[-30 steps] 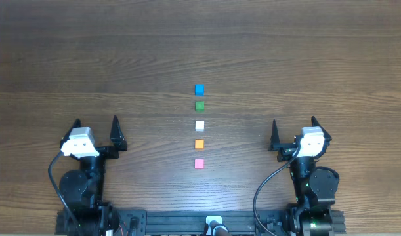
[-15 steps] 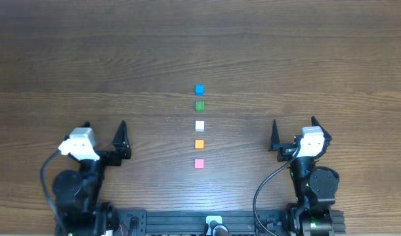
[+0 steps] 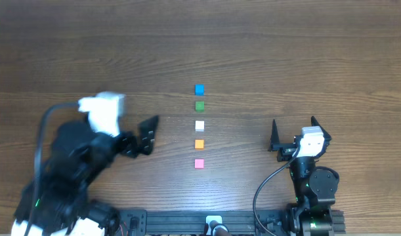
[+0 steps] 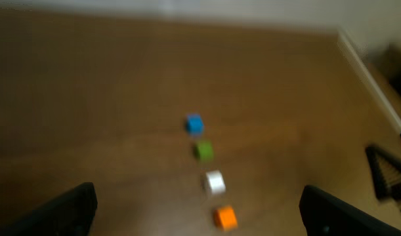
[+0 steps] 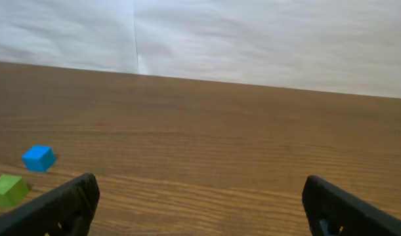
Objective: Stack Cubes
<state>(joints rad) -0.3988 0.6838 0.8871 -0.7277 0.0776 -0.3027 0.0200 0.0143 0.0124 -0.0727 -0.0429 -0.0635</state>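
Note:
Five small cubes lie in a straight column at the table's middle: blue farthest, then green, white, orange and pink nearest. None rests on another. My left gripper is lifted to the left of the column, open, with nothing between its fingers. Its wrist view shows the blue, green, white and orange cubes ahead. My right gripper stands open and empty to the right of the column, with the blue and green cubes off to its side.
The brown wooden table is bare around the cubes. A white wall rises behind the table's far edge. The right arm's gripper shows at the edge of the left wrist view.
My left arm has risen and swung right toward the column of cubes. The right arm and all the cubes have stayed put.

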